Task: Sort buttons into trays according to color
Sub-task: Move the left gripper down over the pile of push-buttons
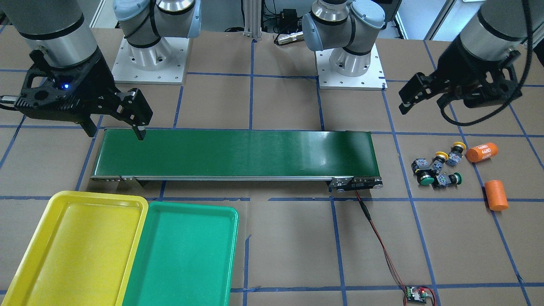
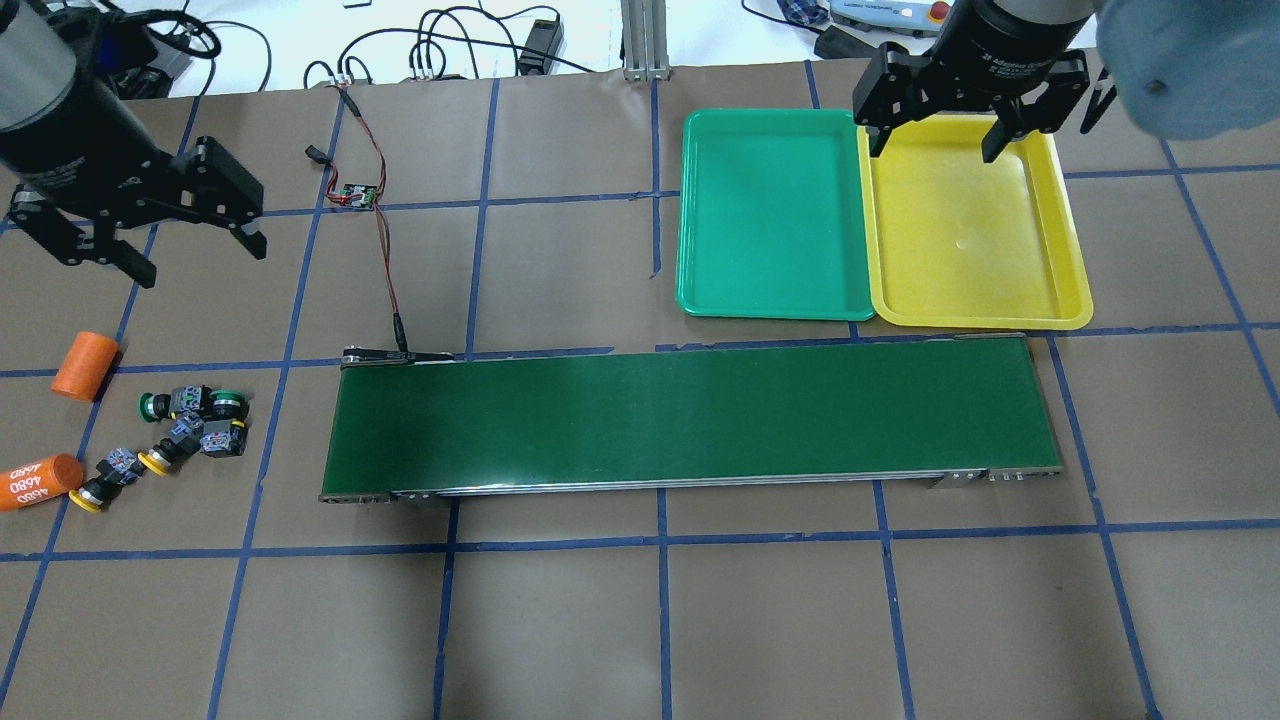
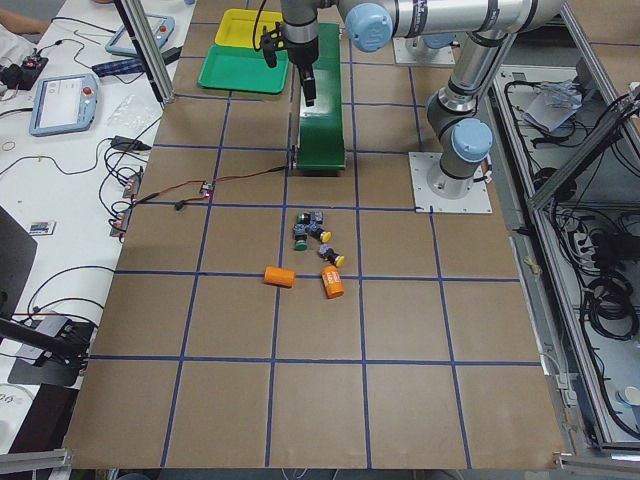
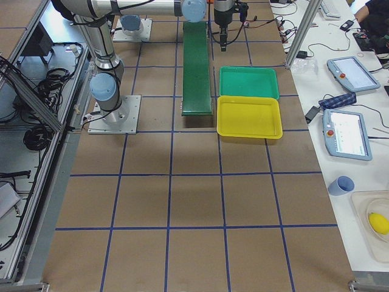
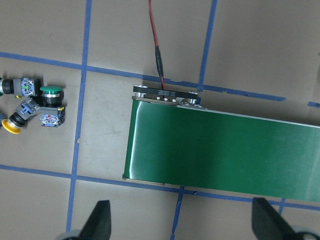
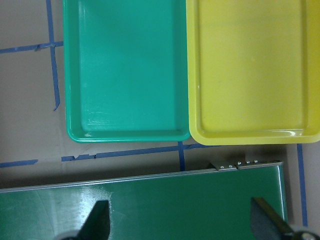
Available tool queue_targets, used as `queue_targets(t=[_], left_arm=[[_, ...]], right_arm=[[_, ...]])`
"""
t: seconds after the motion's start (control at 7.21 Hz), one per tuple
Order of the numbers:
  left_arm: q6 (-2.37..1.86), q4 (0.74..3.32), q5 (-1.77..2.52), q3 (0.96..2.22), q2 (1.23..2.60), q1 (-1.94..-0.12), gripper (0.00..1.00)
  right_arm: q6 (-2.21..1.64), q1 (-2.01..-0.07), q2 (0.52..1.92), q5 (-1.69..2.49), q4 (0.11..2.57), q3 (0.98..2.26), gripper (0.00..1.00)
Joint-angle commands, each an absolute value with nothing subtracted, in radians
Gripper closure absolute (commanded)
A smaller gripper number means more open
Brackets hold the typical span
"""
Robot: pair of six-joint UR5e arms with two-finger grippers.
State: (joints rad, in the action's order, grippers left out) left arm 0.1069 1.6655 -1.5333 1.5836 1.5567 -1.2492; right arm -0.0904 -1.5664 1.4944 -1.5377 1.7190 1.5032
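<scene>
Four buttons lie in a cluster on the brown table. Two have green caps (image 2: pixel 228 404) (image 2: pixel 155 404) and two have yellow caps (image 2: pixel 155 460) (image 2: pixel 88 497). The cluster also shows in the front view (image 1: pixel 437 170) and at the left edge of the left wrist view (image 5: pixel 47 102). My left gripper (image 2: pixel 198 260) (image 5: pixel 182 222) is open and empty, hovering beyond the cluster. The green tray (image 2: pixel 770 215) (image 6: pixel 125 70) and the yellow tray (image 2: pixel 970 230) (image 6: pixel 250 70) lie side by side, both empty. My right gripper (image 2: pixel 935 148) (image 6: pixel 181 225) is open and empty, above the yellow tray's far edge.
A long dark-green conveyor belt (image 2: pixel 690 420) (image 1: pixel 233 153) runs between the buttons and the trays. Two orange cylinders (image 2: pixel 85 365) (image 2: pixel 35 482) lie next to the buttons. A red wire leads from the belt to a small controller board (image 2: pixel 358 195).
</scene>
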Motion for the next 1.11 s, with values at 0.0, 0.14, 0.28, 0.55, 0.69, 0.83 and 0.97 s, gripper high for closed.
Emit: queue_targets(t=[0.0,0.14,0.28,0.55,0.69,0.83,0.97], left_arm=[[0.355,1.573,-1.534,1.652,1.607,-1.047,0.0],[0.488,1.551,-1.563,1.717,1.609,-0.952,0.0],[0.664,1.429,-1.604,1.791,1.62,-0.839,0.0],[0.94,1.219,-1.664,1.934,1.66,-0.747,0.0],[1.098,1.113,-1.705,1.995,1.678,-0.747,0.0],[1.194,1.038,-1.706,2.044,1.701,-0.746,0.0],[1.319,0.944,-1.706,2.08,1.733,-0.747,0.0]], right_arm=[[-0.086,-1.569,1.496,-1.536,1.727,1.502,0.0],[-0.084,-1.569,1.496,-1.536,1.727,1.502,0.0],[-0.086,-1.569,1.496,-1.536,1.723,1.502,0.0],[-0.086,-1.569,1.494,-1.536,1.721,1.502,0.0],[-0.086,-1.569,1.494,-1.537,1.72,1.503,0.0],[-0.084,-1.569,1.494,-1.539,1.718,1.503,0.0],[-0.084,-1.568,1.494,-1.539,1.718,1.503,0.0]])
